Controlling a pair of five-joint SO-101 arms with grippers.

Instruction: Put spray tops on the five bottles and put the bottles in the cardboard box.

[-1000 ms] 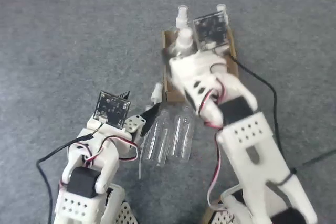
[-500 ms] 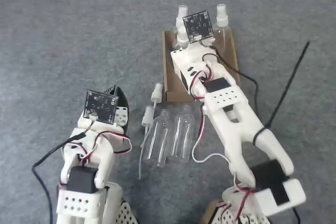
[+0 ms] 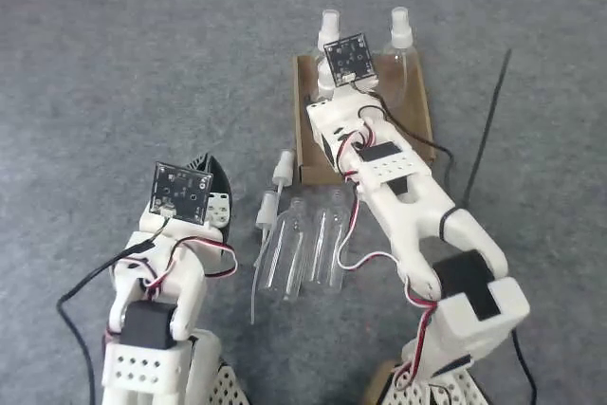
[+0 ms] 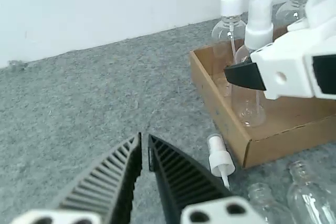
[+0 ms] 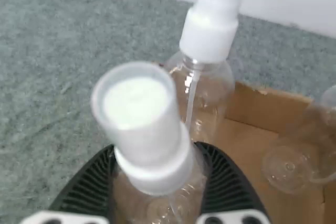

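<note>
Three of five bottles capped and upright in the cardboard box (image 3: pixel 305 149), near the counter's far edge: first bottle (image 3: pixel 329 30) and second bottle (image 3: pixel 401 35) at the box's two far corners, third bottle (image 5: pixel 144 129) nearer, clamped between the jaws of the right gripper (image 5: pixel 157 182). Cannot tell whether its base rests on the box floor.

Outstanding: fourth bottle (image 3: pixel 283 253) and fifth bottle (image 3: pixel 330 244), uncapped, lying side by side on the counter just outside the box's near wall. Farther spray top (image 3: pixel 282 170) and nearer spray top (image 3: pixel 266 208) loose beside them, toward the counter's left edge.

Left gripper (image 4: pixel 144 150) above the counter near these tops, jaws almost closed, holding nothing.

Judged roughly three-fifths complete, pending release of the third bottle.
</note>
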